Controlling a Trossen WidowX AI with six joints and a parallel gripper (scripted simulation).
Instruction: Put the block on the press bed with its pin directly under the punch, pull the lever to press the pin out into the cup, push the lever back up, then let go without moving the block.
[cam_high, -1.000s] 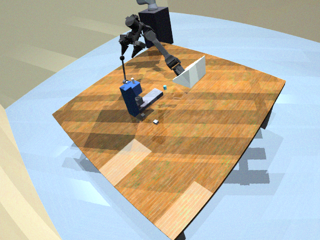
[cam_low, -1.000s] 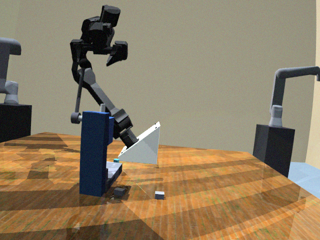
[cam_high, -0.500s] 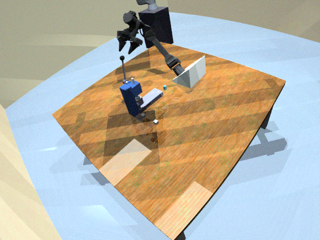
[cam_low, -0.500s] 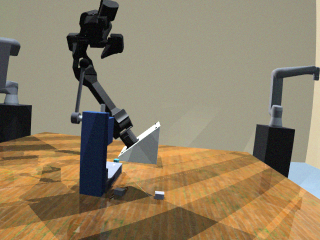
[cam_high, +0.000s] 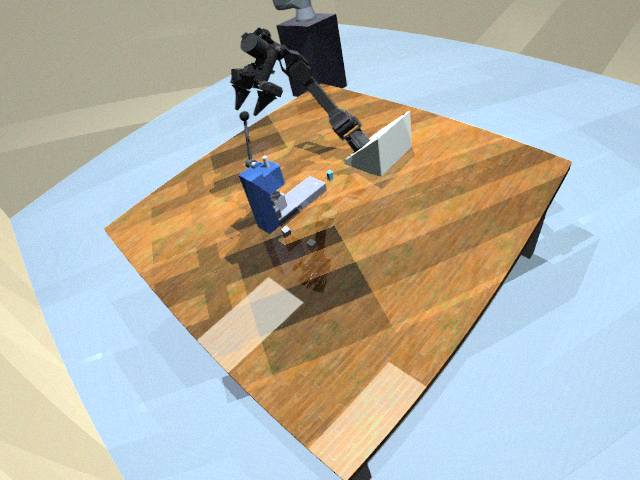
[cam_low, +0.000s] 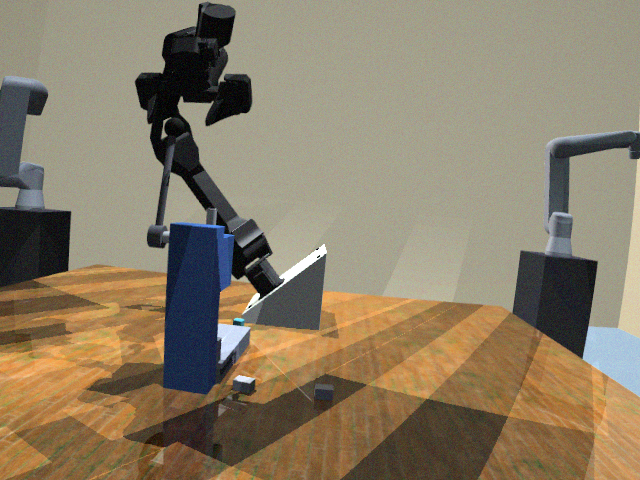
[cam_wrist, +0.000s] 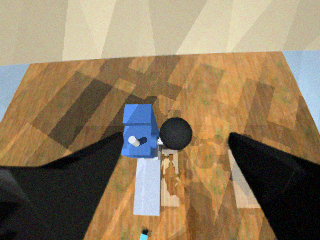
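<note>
The grey block-like piece (cam_high: 279, 201) I take for the block sits low at the foot of the blue upright press (cam_high: 261, 198) (cam_low: 191, 304) (cam_wrist: 138, 115), at the column end of its flat light-grey bed (cam_high: 303, 197) (cam_low: 235, 339) (cam_wrist: 147, 187); I cannot tell whether a pin is in it or lines up under the punch. The slim grey lever (cam_high: 248, 139) (cam_low: 164, 188) stands raised beside the press, its round black knob (cam_high: 244, 115) (cam_low: 174, 126) (cam_wrist: 176, 133) on top. My black gripper (cam_high: 247, 111) (cam_low: 178, 122) (cam_wrist: 174, 137) is over that knob with its fingers wide apart, nothing clamped between them. Just past the bed's free end, on the wooden worktop (cam_high: 439, 232) (cam_low: 439, 361) (cam_wrist: 210, 85), is a small cyan piece (cam_high: 329, 175) (cam_low: 238, 321) (cam_wrist: 144, 236). In the top view, the press stands toward the upper-left edge; a small light-grey cube (cam_high: 285, 231) (cam_low: 244, 384) lies near its foot, and a small darker grey cube (cam_high: 311, 243) (cam_low: 324, 391) lies farther toward the bottom corner. My black arm (cam_high: 325, 100) (cam_low: 214, 198) rises from a white wedge-shaped mount (cam_high: 395, 144) (cam_low: 305, 304) nearer the upper-right edge. One pale rectangular patch (cam_high: 250, 325) meets the lower-left edge, another (cam_high: 369, 418) the bottom corner, and a dark pedestal (cam_high: 315, 54) stands beyond the top corner.
</note>
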